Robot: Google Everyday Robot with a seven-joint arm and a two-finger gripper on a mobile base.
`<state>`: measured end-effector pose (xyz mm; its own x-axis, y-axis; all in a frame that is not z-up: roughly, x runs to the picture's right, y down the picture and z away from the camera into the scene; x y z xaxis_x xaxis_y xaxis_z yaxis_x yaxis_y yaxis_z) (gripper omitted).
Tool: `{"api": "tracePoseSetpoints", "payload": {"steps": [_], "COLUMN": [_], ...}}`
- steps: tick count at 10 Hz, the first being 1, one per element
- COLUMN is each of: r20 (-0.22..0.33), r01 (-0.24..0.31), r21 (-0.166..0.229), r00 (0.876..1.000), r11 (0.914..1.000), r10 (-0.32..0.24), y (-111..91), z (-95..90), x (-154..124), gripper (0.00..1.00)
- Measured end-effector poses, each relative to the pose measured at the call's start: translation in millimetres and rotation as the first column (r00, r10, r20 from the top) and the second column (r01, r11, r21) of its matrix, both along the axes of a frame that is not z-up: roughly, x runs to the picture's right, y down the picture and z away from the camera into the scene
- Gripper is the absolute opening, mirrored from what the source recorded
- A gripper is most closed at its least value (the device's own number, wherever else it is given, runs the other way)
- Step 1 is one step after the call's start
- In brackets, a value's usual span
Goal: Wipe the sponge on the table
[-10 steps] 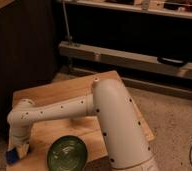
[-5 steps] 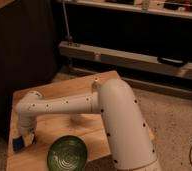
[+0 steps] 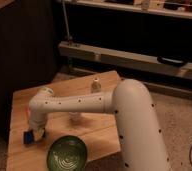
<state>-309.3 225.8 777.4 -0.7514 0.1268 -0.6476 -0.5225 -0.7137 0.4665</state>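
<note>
The sponge (image 3: 27, 136) is a small bright blue block lying on the light brown plank table (image 3: 64, 90) near its left front part. My gripper (image 3: 35, 131) slants down at the end of the white arm (image 3: 84, 102) and sits on the sponge's right side, shut on it and holding it against the wood. The wrist hides most of the fingers from above.
A round dark green ribbed bowl (image 3: 66, 154) stands at the table's front edge, just right of the sponge. A small pale bottle (image 3: 94, 85) stands near the back, and another small pale object (image 3: 75, 118) under the arm. A long pale shelf rail (image 3: 134, 57) runs behind.
The gripper and the sponge have slid together from the table's front left corner towards the right and back, closer to the bowl.
</note>
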Motion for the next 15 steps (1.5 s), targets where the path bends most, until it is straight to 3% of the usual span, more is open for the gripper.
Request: {"api": "tracePoseSetpoints", "payload": {"steps": [4, 6, 10, 13, 15], "r20": [-0.019, -0.001, 0.07, 0.137, 0.194], "r01": [-0.018, -0.013, 0.043, 0.093, 0.125], "r21": [-0.009, -0.019, -0.064, -0.093, -0.089], "r00": [1.0, 1.0, 0.997, 0.987, 0.975], "r11": [0.9998, 0.9997, 0.997, 0.9913, 0.9882], "r10": [0.017, 0.013, -0.038, -0.08, -0.106], "y": [19.3, 36.0, 87.8, 111.8, 114.9], "z": [-14.1, -26.0, -50.8, -62.1, -68.7], "x": [38.3, 39.5, 16.7, -8.4, -36.9], "gripper": [0.46, 0.46, 0.46, 0.46, 0.46]}}
